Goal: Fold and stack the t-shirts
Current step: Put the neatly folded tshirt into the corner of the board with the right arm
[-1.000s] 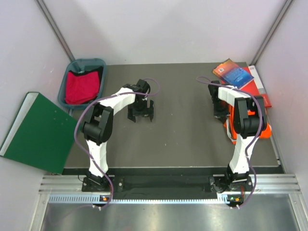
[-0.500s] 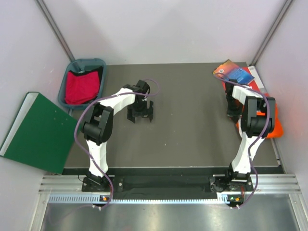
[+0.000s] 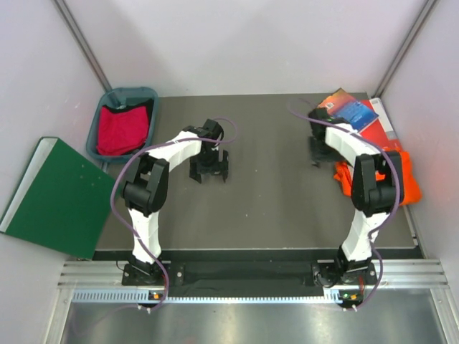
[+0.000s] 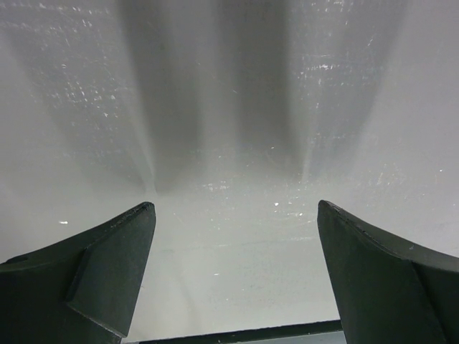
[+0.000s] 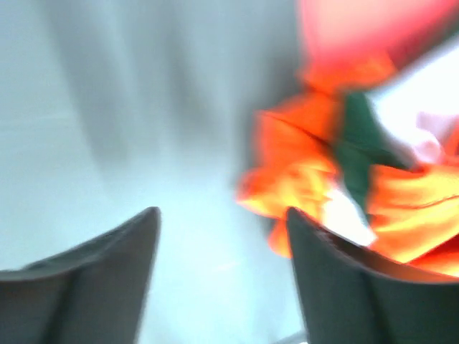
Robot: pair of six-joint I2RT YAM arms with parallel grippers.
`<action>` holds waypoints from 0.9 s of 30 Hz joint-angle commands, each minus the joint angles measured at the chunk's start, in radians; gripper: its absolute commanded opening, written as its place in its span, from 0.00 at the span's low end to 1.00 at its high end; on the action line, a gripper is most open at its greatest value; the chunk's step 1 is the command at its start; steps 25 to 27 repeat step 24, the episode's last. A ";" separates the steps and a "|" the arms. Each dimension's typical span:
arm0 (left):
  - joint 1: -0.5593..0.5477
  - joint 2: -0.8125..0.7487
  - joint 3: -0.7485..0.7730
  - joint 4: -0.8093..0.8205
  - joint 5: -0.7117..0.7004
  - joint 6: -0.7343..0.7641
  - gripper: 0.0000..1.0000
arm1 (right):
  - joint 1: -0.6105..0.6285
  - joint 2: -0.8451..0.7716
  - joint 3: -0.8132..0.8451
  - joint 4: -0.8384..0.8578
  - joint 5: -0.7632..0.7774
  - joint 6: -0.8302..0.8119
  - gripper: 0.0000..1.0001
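At the far left of the top view a flat green board [image 3: 54, 193] lies tilted, half off the table [image 3: 272, 211]. Just above it, at the upper left corner of the table, a blue bin [image 3: 128, 92] holds a crimson t-shirt [image 3: 118, 130], bunched up inside it.

Left of centre, the left gripper [image 3: 209, 175] points down at bare table. Its fingers are spread wide with nothing between them. The left wrist view shows the same: the left gripper [image 4: 235, 208] is wide apart over plain grey surface.

Right of centre, the right gripper [image 3: 315, 158] hangs near the back of the table, just left of the orange t-shirt [image 3: 410, 183]. That shirt lies crumpled at the right edge of the table, partly hidden behind the right arm. The right wrist view is blurred, but the right gripper [image 5: 222, 215] stands parted and holds nothing. The orange t-shirt [image 5: 301, 172] sits beyond its right-hand finger, with dark green and white patches too smeared to name.

In the upper right corner lie red and blue books [image 3: 356, 111].
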 commanded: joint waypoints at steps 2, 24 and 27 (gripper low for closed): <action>0.003 -0.080 0.005 0.014 0.001 0.020 0.99 | 0.187 -0.102 0.132 0.106 -0.123 -0.039 0.88; 0.101 -0.108 0.012 0.046 0.044 0.054 0.99 | 0.389 0.029 0.200 0.188 -0.409 -0.045 1.00; 0.101 -0.108 0.012 0.046 0.044 0.054 0.99 | 0.389 0.029 0.200 0.188 -0.409 -0.045 1.00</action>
